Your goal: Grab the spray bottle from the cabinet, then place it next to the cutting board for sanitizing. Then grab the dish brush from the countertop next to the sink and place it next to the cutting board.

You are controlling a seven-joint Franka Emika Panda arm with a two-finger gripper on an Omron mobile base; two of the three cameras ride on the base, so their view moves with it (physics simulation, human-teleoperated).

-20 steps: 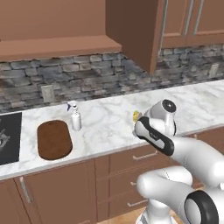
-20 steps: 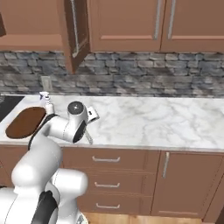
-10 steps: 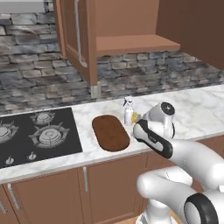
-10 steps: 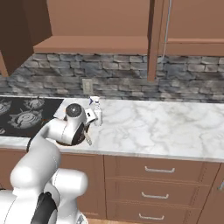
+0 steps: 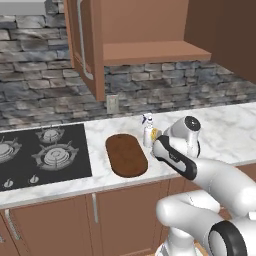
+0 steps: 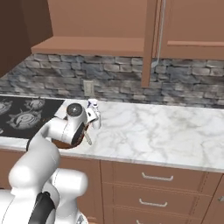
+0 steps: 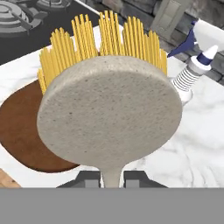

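Observation:
My gripper (image 7: 112,180) is shut on the thin handle of the dish brush (image 7: 109,116), whose yellow bristles (image 7: 105,39) point away from the hand. It hovers over the countertop (image 5: 225,125) just right of the dark brown cutting board (image 5: 126,155). The spray bottle (image 5: 148,131) stands upright on the marble right beside the board's far right end, close behind the brush head (image 5: 155,133). From the right base, the pale brush handle (image 6: 88,138) hangs below the hand near the spray bottle (image 6: 93,114). The cabinet (image 5: 150,50) stands open above. The sink is out of view.
A black stovetop (image 5: 40,155) lies left of the board. The open cabinet door (image 5: 85,45) juts out above the board's left side. A wall outlet (image 5: 112,104) sits on the stone backsplash. Bare marble (image 6: 153,131) stretches to the right, with drawers (image 6: 155,177) below.
The whole scene has slid right in both base views as the base drove left, and the stovetop has come into sight. The gripper has stayed shut on the brush, now beside the board and bottle.

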